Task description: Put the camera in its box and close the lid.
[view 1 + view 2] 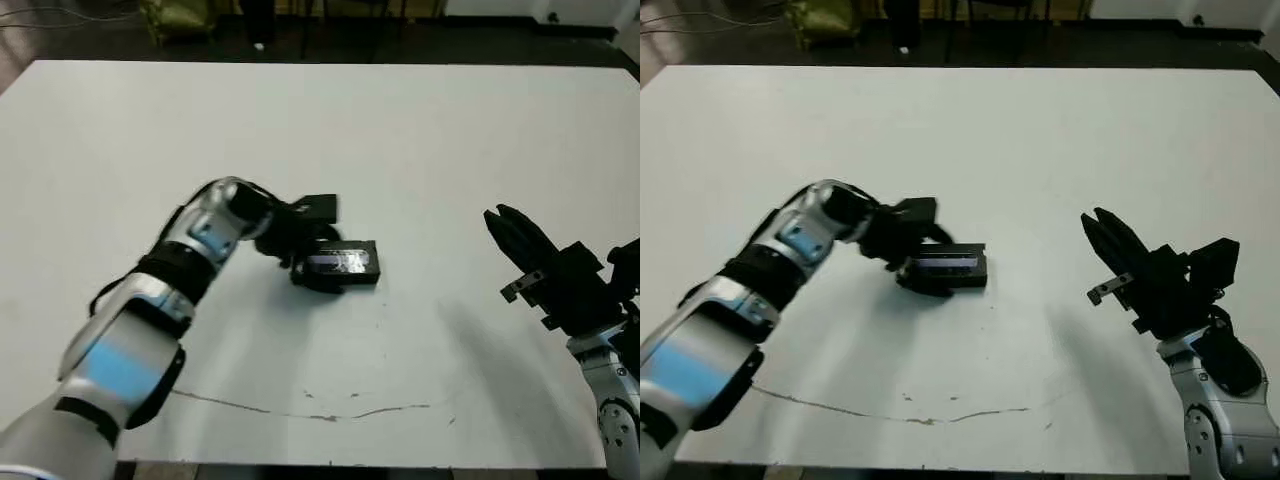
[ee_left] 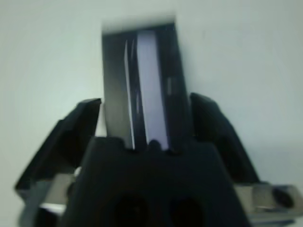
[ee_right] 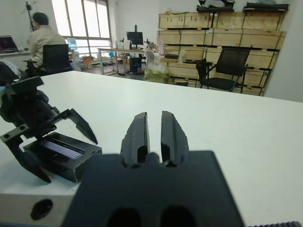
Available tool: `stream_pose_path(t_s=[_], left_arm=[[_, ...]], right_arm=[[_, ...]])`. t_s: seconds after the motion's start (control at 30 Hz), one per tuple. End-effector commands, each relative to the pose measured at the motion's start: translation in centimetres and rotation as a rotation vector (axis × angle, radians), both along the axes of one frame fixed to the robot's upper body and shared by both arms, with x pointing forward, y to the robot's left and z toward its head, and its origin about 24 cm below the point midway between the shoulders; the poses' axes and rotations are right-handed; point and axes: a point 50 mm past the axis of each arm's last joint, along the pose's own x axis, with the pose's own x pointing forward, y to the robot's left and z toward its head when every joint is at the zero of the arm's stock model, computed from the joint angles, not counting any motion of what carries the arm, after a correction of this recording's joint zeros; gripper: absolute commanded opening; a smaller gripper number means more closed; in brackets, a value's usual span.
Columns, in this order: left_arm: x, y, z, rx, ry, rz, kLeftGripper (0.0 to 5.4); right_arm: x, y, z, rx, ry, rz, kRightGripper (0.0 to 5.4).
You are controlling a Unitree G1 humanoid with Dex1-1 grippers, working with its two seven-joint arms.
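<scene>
The box (image 1: 345,278) lies near the table's middle, a low black block. The lid (image 1: 340,262) rests flat on top of it, its shiny window strip facing up; the lid (image 2: 151,85) also fills the middle of the left wrist view. The camera is hidden. My left gripper (image 1: 310,255) is open and straddles the box, one finger (image 3: 80,125) on each long side with small gaps to the walls. Well off to the right, my right gripper (image 1: 500,220) hovers shut with nothing in it, and its fingers (image 3: 137,135) point toward the table's far side.
A thin dark line (image 1: 300,410) runs across the white table (image 1: 420,140) near its front edge. Beyond the far edge, the right wrist view shows a seated person (image 3: 42,33), office chairs (image 3: 227,66) and stacked wooden crates (image 3: 222,28).
</scene>
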Motion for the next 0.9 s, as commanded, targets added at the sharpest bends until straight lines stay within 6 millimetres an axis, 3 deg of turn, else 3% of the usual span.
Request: stream_pose_path(t_s=[0.03, 0.5, 0.9], left_arm=[[-1.5, 1.8, -4.5, 0.126, 0.023, 0.019, 5.28], [-1.6, 4.9, -4.3, 0.094, 0.033, 0.060, 5.39], [-1.7, 6.2, -2.2, -0.125, 0.122, 0.079, 5.39]], right_arm=[[-0.1, -0.2, -0.7, -0.005, 0.032, -0.004, 0.00], [-0.1, -0.1, -0.7, -0.006, 0.032, -0.004, 0.00], [-0.2, -0.2, -0.8, -0.008, 0.038, -0.007, 0.00]])
